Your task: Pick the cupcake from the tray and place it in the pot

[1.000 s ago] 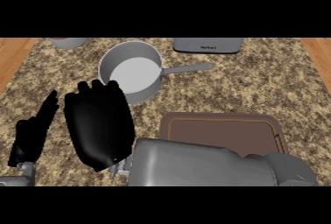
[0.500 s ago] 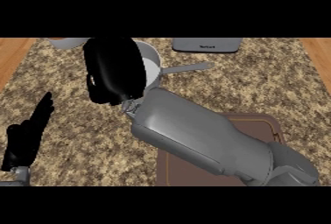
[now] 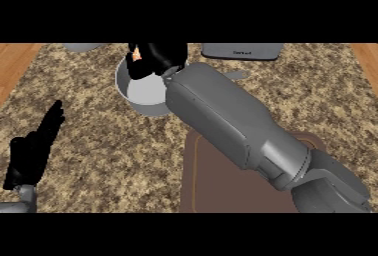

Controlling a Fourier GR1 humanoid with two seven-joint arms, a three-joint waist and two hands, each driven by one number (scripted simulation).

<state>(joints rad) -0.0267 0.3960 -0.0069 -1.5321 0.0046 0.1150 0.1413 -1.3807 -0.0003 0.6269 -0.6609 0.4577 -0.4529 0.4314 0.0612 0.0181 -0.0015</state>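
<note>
One cupcake [image 3: 136,56] shows only as an orange sliver inside the curled fingers of the right hand [image 3: 159,59], held above the one pot [image 3: 144,90]. By my judgement it is light, soft and easily crushed, best held low around its base. One brown tray [image 3: 221,185] lies beneath the forearm. One left hand [image 3: 33,147] rests at the left edge, fingers straight.

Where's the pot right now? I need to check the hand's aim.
In the head view the pot sits at the counter's far side, left of centre, directly under the right hand and beyond the tray.
</note>
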